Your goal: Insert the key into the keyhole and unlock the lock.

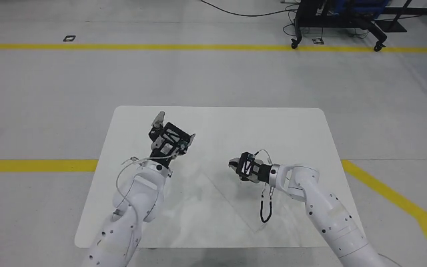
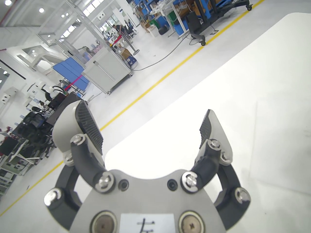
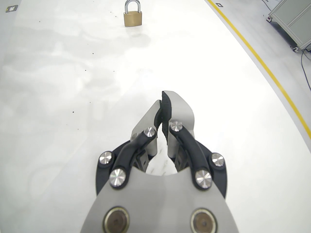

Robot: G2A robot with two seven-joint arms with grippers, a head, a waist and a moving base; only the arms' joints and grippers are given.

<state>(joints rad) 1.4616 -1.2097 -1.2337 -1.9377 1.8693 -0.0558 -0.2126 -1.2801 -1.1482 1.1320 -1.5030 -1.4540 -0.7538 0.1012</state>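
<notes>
A brass padlock [image 3: 132,19] with a silver shackle stands upright on the white table [image 3: 218,73], well ahead of my right gripper [image 3: 163,98]. That gripper is shut, its black pads pressed together with nothing visible between them. In the top view the right gripper [image 1: 231,163] hovers near the table's middle and points toward the left arm. My left gripper [image 1: 175,128] is open above the table's back left part, tilted up toward the room. Its ribbed pads [image 2: 88,124] stand wide apart and hold nothing.
A loop of black cable [image 1: 267,207] hangs from the right arm over the table [image 1: 287,127]. Small dark specks dot the tabletop. Yellow floor lines run past the table, and a black wheeled rack [image 1: 340,20] stands far behind.
</notes>
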